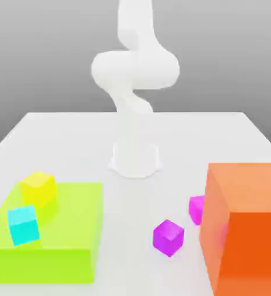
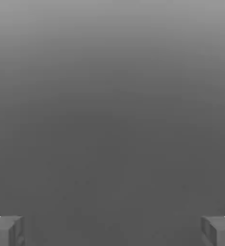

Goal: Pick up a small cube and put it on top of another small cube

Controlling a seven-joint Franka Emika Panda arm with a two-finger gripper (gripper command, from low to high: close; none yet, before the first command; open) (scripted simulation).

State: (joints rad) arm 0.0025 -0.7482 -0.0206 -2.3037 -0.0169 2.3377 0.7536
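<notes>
We are seeing the second magenta cube (image 1: 197, 209) partly hidden behind the orange block (image 1: 248, 231), which is running off the exterior view's right and lower edges. The arm (image 1: 135, 69) is being cropped at the top. The fingertips (image 2: 6, 231) are being clipped at the hand view's corners.

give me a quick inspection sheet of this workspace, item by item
surface: white table, flat.
job's things: two magenta cubes on the table, one in the open, one tucked against the orange block; yellow cube on the green slab.
clutter: lime-green slab at the exterior view's left, carrying a cyan cube; large orange block at the right.
grippers: gripper with jaws wide apart, nothing between them.
cables: nothing seen.
surroundings: plain grey backdrop; white arm base mid-table.
</notes>
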